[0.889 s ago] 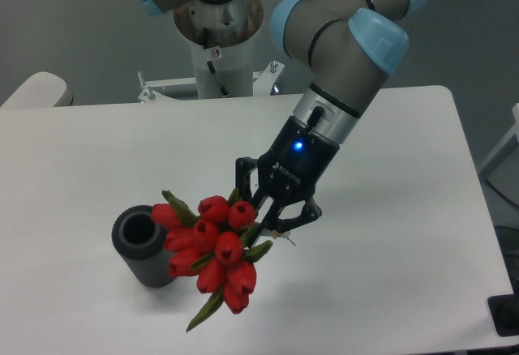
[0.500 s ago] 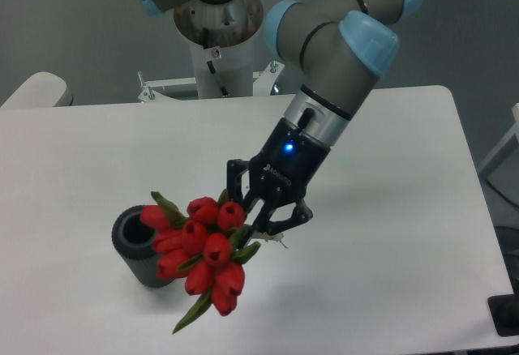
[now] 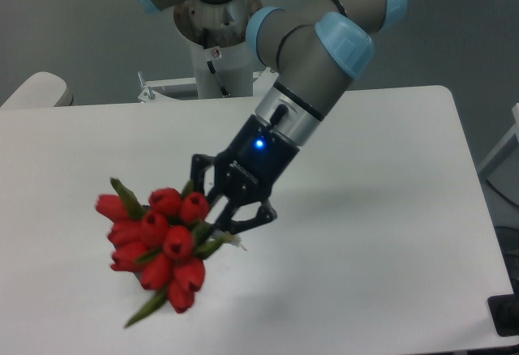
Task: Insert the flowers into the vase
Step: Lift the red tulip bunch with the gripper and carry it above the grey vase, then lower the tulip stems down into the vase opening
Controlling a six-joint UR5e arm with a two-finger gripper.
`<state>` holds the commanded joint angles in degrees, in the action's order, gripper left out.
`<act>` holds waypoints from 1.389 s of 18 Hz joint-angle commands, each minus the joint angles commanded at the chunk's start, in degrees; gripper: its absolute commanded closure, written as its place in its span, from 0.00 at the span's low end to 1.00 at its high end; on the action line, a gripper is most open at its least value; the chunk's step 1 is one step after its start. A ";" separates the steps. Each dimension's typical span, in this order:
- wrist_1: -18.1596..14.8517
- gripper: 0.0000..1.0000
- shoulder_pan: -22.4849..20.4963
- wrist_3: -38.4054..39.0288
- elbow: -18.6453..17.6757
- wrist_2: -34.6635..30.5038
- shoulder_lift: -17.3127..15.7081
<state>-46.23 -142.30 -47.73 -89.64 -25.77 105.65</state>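
Note:
The flowers [image 3: 156,244], a tight bunch of red tulip buds with green leaves, hang over the left front part of the white table [image 3: 389,209]. My gripper [image 3: 217,227] is shut on their stems just to the right of the buds, and the arm slants down from the upper right. One leaf tip points down and to the left below the bunch. The vase is hidden; the bunch covers the spot on the table beneath it.
The robot's base column [image 3: 217,43] stands at the table's back edge. A pale rounded object [image 3: 36,91] lies off the back left corner. A dark block [image 3: 504,316] sits at the front right corner.
The arm has carried the flowers steadily to the left. The bunch now lies over where the dark grey vase stood, and the vase no longer shows.

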 joint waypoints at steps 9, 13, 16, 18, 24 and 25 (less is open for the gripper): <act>4.57 0.75 3.87 -0.61 -6.42 6.96 -2.20; 4.66 0.79 4.66 -0.61 -6.51 7.05 -2.55; 4.66 0.80 5.10 -2.10 -5.72 6.96 -1.94; 4.66 0.80 5.10 -3.94 -6.42 6.96 -1.85; 4.66 0.80 4.84 -5.97 -7.74 6.96 -1.32; 4.75 0.80 4.84 -6.15 -8.00 6.96 -1.15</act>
<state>-41.49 -137.46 -53.88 -97.64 -18.81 104.50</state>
